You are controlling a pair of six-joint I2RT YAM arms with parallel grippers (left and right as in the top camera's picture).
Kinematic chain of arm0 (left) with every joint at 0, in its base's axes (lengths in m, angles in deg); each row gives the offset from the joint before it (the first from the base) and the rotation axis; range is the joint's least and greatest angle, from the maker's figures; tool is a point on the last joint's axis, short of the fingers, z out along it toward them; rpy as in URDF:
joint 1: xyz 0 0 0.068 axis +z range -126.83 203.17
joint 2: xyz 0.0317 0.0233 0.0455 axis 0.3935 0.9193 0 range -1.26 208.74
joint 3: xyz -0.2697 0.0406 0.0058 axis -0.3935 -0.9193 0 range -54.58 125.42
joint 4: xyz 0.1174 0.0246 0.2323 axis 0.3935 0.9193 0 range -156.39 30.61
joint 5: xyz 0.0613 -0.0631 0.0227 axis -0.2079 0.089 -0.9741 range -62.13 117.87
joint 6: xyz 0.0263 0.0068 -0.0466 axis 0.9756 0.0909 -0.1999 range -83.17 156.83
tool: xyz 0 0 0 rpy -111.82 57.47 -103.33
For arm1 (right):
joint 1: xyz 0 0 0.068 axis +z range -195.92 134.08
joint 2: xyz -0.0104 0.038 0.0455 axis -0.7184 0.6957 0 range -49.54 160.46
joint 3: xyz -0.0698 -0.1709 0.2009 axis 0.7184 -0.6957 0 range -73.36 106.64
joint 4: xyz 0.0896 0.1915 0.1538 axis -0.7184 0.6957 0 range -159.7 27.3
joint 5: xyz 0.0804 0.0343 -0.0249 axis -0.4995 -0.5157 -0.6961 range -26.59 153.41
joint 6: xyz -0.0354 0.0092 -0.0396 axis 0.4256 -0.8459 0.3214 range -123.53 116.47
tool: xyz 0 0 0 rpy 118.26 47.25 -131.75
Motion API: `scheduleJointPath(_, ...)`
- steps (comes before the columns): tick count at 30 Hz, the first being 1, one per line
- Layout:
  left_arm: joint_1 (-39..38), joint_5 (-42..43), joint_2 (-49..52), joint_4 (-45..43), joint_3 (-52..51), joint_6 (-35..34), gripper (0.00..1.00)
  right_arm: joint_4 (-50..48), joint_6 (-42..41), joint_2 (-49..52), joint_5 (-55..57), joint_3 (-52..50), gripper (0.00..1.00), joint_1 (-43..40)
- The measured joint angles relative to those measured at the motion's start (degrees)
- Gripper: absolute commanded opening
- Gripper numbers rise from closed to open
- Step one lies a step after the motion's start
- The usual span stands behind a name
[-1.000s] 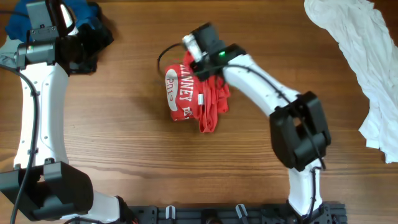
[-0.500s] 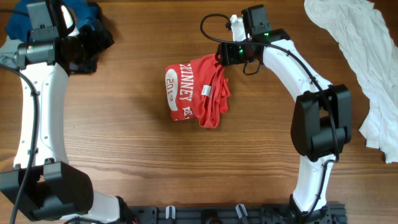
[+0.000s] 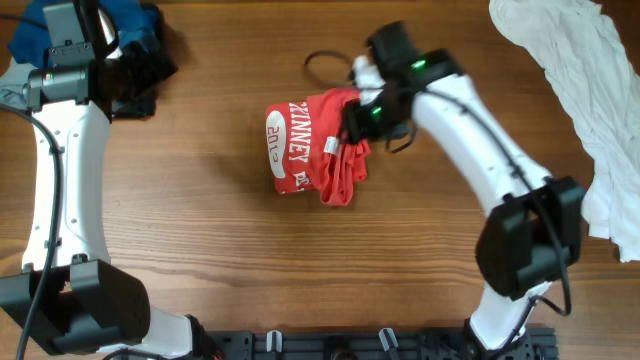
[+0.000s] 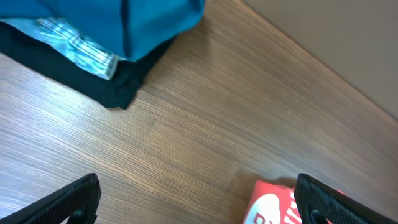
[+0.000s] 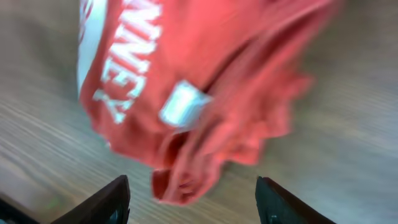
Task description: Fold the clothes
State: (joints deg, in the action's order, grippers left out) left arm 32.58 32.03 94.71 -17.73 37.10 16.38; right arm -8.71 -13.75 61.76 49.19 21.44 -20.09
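The clothes, a red T-shirt (image 3: 312, 150) with white lettering, lie bunched up at the middle of the table. My right gripper (image 3: 362, 120) hovers over the shirt's right side. In the right wrist view the shirt (image 5: 199, 74) and its white neck label (image 5: 183, 106) fill the frame. The right gripper (image 5: 194, 205) is open, and the shirt's crumpled end sits just ahead of its fingers, untouched. My left gripper (image 4: 196, 208) is open wide over bare wood at the far left, with a corner of the shirt (image 4: 273, 205) beside its right finger.
A blue garment (image 4: 124, 25) on a black one (image 4: 93, 81) lies at the back left, by the left arm (image 3: 60, 150). A white garment (image 3: 590, 100) is spread along the right edge. A black cable (image 3: 325, 62) loops behind the right wrist.
My right gripper opened and let go of the shirt, swung away to the back right, then came back over the shirt's right side. The left arm has not moved.
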Motion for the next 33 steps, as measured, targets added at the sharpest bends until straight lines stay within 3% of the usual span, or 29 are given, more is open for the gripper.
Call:
scheduleJointPath(3, 0.2, -1.01, 0.0, 0.0, 0.0, 0.02, 1.0, -2.56, -5.53, 0.0, 5.2, -5.09, 0.54, 5.77)
scheduleJointPath(8, 1.99, -1.38, 0.0, -0.02, 0.0, 0.0, 1.0, -7.56, -9.44, 0.11, 8.35, -12.85, 0.35, 6.56)
scheduleJointPath(14, 2.29, -1.55, 0.0, 0.0, 0.0, 0.0, 1.0, -10.82, -10.82, 0.11, 8.98, -13.94, 0.17, 6.56)
scheduleJointPath(16, 2.29, -1.55, 0.0, 0.0, 0.0, 0.0, 1.0, -11.39, -10.97, 0.11, 8.96, -13.94, 0.05, 6.56)
scheduleJointPath(24, 2.29, -1.55, 0.0, 0.72, 0.0, 0.0, 1.0, -8.92, -12.74, 0.11, 8.94, -13.86, 0.04, 4.9)
scheduleJointPath(29, 2.29, -1.55, 0.0, 0.83, 0.0, 0.0, 1.0, -4.96, -13.53, -0.81, 7.56, -13.77, 0.04, -5.09)
scheduleJointPath(30, 2.29, -1.55, 0.0, 1.03, 0.0, 0.02, 1.0, -4.5, -13.42, -0.96, 7.13, -13.77, 0.06, -6.51)
scheduleJointPath(31, 2.29, -1.55, 0.0, 1.14, 0.0, 0.0, 1.0, -4.24, -13.0, -0.98, 6.93, -13.77, 0.25, -7.39)
scheduleJointPath(32, 2.29, -1.55, 0.0, 1.29, 0.0, 0.0, 1.0, -4.09, -12.39, -0.96, 6.73, -13.77, 0.5, -8.31)
scheduleJointPath(33, 2.29, -1.55, 0.0, 1.29, 0.0, 0.02, 1.0, -3.78, -12.02, -0.96, 6.69, -13.77, 0.63, -8.66)
